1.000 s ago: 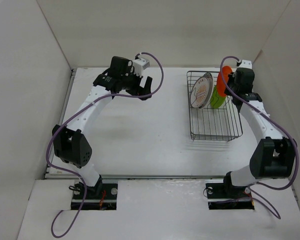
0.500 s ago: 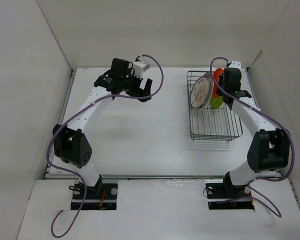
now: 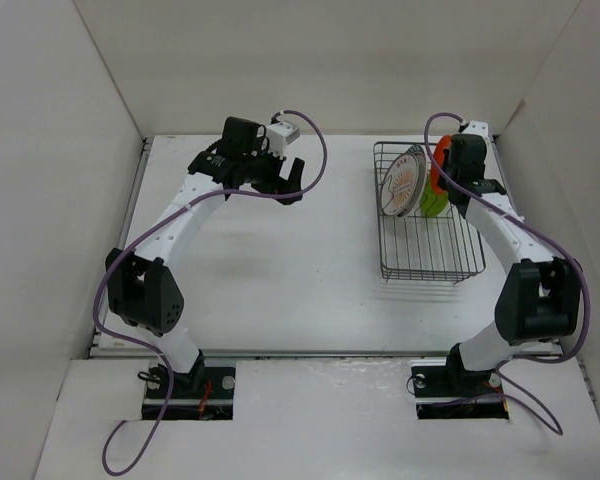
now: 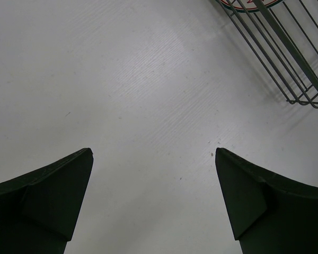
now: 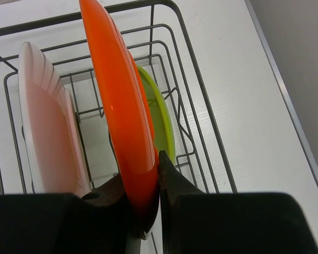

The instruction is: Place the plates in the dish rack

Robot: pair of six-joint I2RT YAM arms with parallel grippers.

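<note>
**RIGHT END EFFECTOR: ORANGE PLATE AT RACK**

Right end effector (image 5: 142, 193) is closed on the lower rim of the orange plate (image 5: 122, 106), with one finger on each face. The plate is held on edge, slightly tilted, over the far end of the rack (image 5: 122, 13). It sits between the white plate (image 5: 45, 132) and the lime plate (image 5: 161, 127).

Judgement: the on-edge hold matches the upright wires, so the plate can go down into a slot without turning. Both neighbouring plates stand on edge in the rack for the same reason.

Left end effector (image 4: 152, 159) is open and empty over bare counter (image 4: 122, 79), well apart from the rack. It is judged to be parked out of the working area.

View differences:
- Right wrist view shows the finger contact and the gaps between plates. Whether the orange plate touches the lime plate cannot be told.
- Top view shows both arms and the patterned face of the white plate, which the right wrist view hides.
- Left wrist view shows only a rack corner and part of a plate rim.
</note>
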